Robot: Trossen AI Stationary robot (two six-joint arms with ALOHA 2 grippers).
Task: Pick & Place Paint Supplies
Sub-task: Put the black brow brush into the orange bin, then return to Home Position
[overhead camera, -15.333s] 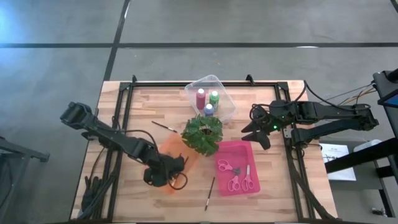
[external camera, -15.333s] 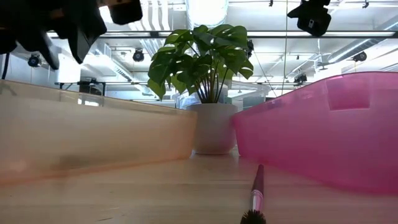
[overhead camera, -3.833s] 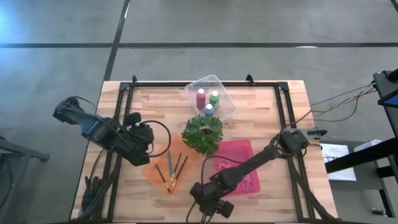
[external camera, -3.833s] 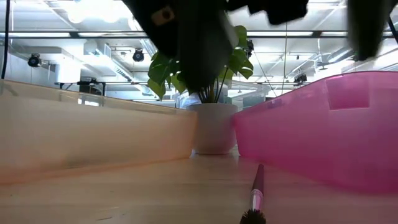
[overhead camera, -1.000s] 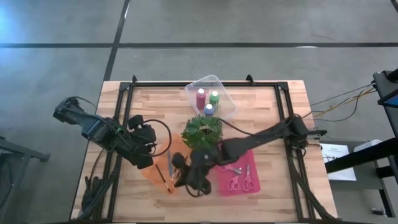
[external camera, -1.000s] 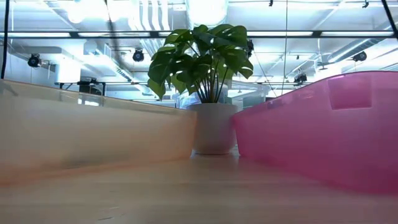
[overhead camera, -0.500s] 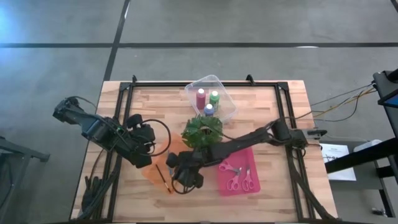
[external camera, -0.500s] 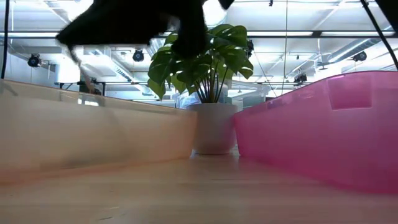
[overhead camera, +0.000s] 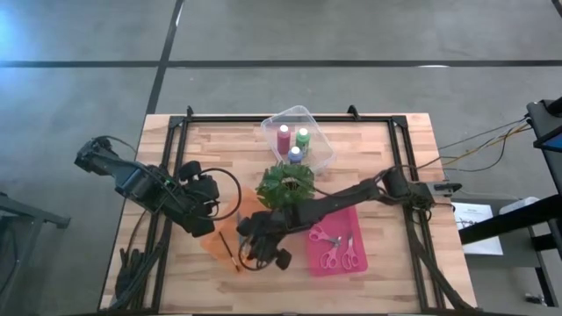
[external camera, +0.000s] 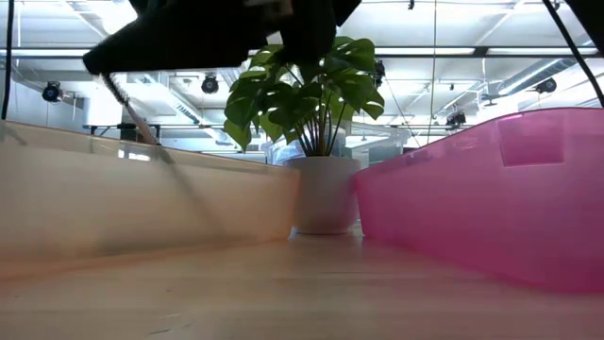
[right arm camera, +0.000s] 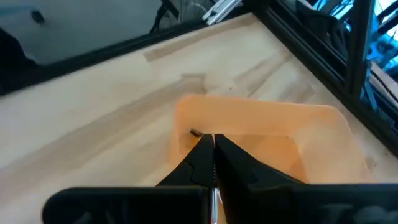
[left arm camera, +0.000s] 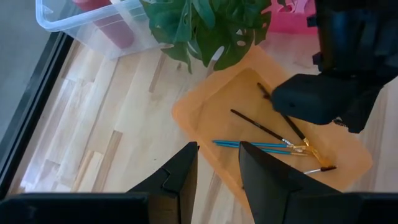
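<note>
**Brush over the orange tray, right arm at full stretch**

The right tool (overhead camera: 256, 239) is pinched tight on a thin paintbrush (external camera: 142, 121), and in the right wrist view you can see the handle (right arm camera: 214, 194) squeezed between the two dark fingers, its far tip (right arm camera: 195, 132) poking out over the tray. It's held near one end, so the rest slants down and away in the low view, a sensible way to carry it if the plan is to lower the free end in first and let go. The tool hovers right above the orange tray (overhead camera: 219, 244), where other brushes (left arm camera: 267, 144) already lie together on the tray floor; that's the sorting at work, brushes with brushes.

Look around and the same logic holds: the paint bottles (overhead camera: 293, 140) stand in the clear tub (overhead camera: 318, 154) at the far side, the scissors (overhead camera: 337, 250) lie in the pink tray (overhead camera: 334, 269), and the potted plant (overhead camera: 285, 186) sits between them, untouched.

As for pose, the right arm (overhead camera: 351, 193) reaches long and low across the table (overhead camera: 219, 145), passing just beside the plant. The left tool (overhead camera: 204, 204) waits at the tray's near edge, fingers (left arm camera: 180, 175) part-way apart and holding nothing, camera on the brushes.
</note>
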